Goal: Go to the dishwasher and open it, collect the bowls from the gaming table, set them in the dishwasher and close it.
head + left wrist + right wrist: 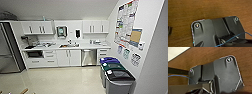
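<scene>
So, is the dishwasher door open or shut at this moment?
Shut. In the head view the dishwasher shows its steel front upright and flush with the white cabinets under the counter; no dark interior or racks are visible.

Dishwasher (89,57): brushed silver-grey front, set among white cabinets (68,57) under a white counter (82,46); fridge (7,50) at far left grey steel with a dark side edge; floor (57,80) pale cream, glossy. Bins (117,75) at right: grey bodies, with lids blue on the farthest, green on the middle, black on the nearest; right wall (147,22) white, carrying a multicoloured poster (126,20) and a tan board with blue border (135,37). Wrist views: brown wood-grain surface (199,10), and a thin blue cable (238,36).
</scene>
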### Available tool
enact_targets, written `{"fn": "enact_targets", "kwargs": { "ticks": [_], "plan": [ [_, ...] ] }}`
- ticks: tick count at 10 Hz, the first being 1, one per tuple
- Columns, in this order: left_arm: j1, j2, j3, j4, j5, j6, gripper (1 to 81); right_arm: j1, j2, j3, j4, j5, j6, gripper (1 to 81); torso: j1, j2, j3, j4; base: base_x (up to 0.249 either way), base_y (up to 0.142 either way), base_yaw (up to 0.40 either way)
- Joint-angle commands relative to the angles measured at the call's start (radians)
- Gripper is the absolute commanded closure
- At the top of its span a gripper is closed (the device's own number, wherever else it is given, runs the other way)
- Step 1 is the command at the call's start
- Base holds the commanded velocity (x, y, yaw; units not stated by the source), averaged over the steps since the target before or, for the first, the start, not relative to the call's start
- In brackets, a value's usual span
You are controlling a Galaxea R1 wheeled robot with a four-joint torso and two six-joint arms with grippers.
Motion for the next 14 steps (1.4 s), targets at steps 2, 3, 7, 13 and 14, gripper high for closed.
{"fn": "enact_targets", "kwargs": {
  "ticks": [2, 3, 7, 13, 14],
  "plan": [
    [-0.06, -0.019, 0.002, -0.008, 0.041, -0.001, 1.0, 0.04, -0.02, 0.017, 0.01, -0.043, 0.003, 1.0, 0.0, 0.0, 0.0, 0.0, 0.192, 0.0, 0.0],
    [-0.059, -0.016, 0.002, -0.008, 0.041, -0.001, 1.0, 0.04, -0.02, 0.019, 0.007, -0.043, 0.003, 1.0, 0.0, 0.0, 0.0, 0.0, 0.192, 0.0, 0.0],
    [-0.059, -0.022, 0.002, -0.008, 0.041, -0.001, 1.0, 0.045, -0.021, 0.022, 0.006, -0.043, 0.002, 1.0, 0.0, 0.0, 0.0, 0.0, 0.192, 0.0, 0.0],
    [-0.059, -0.016, 0.005, -0.006, 0.041, -0.001, 1.0, 0.046, -0.021, 0.019, 0.004, -0.043, 0.002, 1.0, 0.0, 0.0, 0.0, 0.0, 0.192, 0.0, 0.0],
    [-0.059, -0.018, 0.005, -0.006, 0.039, -0.001, 1.0, 0.046, -0.021, 0.019, 0.004, -0.043, -0.001, 1.0, 0.0, 0.0, 0.0, 0.0, 0.192, 0.0, 0.0]
  ]
}}
